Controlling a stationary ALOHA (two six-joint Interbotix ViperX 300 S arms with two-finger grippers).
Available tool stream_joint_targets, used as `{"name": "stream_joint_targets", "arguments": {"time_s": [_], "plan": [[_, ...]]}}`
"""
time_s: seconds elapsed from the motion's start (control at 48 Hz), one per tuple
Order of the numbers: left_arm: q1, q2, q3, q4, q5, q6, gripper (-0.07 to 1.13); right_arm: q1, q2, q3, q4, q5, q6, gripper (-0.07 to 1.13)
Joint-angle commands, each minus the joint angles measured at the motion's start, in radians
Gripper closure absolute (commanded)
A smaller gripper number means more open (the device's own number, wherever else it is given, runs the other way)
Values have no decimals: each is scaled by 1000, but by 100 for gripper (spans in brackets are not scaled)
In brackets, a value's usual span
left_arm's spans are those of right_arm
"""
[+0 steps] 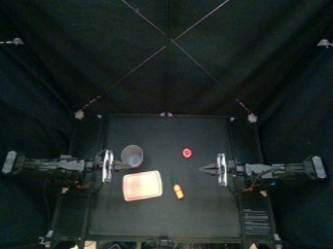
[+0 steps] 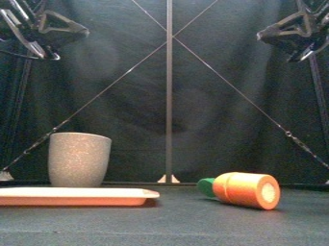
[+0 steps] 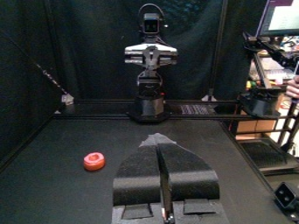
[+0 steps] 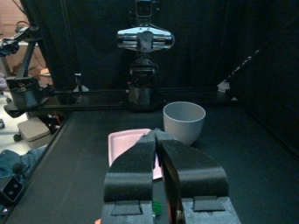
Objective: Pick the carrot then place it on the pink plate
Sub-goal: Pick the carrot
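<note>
- Nearest the front, we find the carrot lying on its side on the black tabletop. It is just to the right of the pink plate, with a strip of bare surface between them.
- Its long axis runs roughly front to back. The broad flat end, a pale disc ringed in orange, faces the front, and the small green stub points back and a little toward the pink plate.
- The carrot's body looks smooth, a stubby orange cylinder tapering toward the green end.
- The pink plate is a flat, shallow rectangle with rounded corners and a low rim, lying level.
- Behind and to the left of the pink plate, the left claw hangs above the tabletop with its jaws pressed together.
- Behind and to the right of the pink plate, past the carrot, the right claw hangs likewise, its jaws also pressed together.
- Just behind the pink plate's left half, a grey speckled cup stands upright, matte, narrowing slightly toward its base.
- Farthest back, behind and to the right of the pink plate, we see a small round red toy lying flat, well apart from the carrot.
</note>
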Motion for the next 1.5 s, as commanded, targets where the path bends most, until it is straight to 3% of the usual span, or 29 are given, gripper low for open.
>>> {"name": "stream_joint_targets", "arguments": {"time_s": [0.021,0.25,0.583,0.688,0.812,0.938,1.229,1.5], "plan": [[28,-26,14,0,-8,6,106,9,32,-12,9,-3,8,108],[55,-92,43,0,-3,5,107,18,172,-23,97,-3,137,101],[55,-97,41,0,20,5,107,179,426,-117,117,-9,339,98],[55,-97,41,0,21,5,107,192,525,-167,130,-11,380,93],[54,-97,41,0,25,5,107,190,643,-233,149,3,387,75],[54,-97,40,0,26,5,107,169,735,-279,153,46,387,51],[52,-97,40,0,26,5,107,137,822,-322,190,179,390,2],[51,-97,40,0,26,5,108,121,864,-333,213,305,391,1]]}}
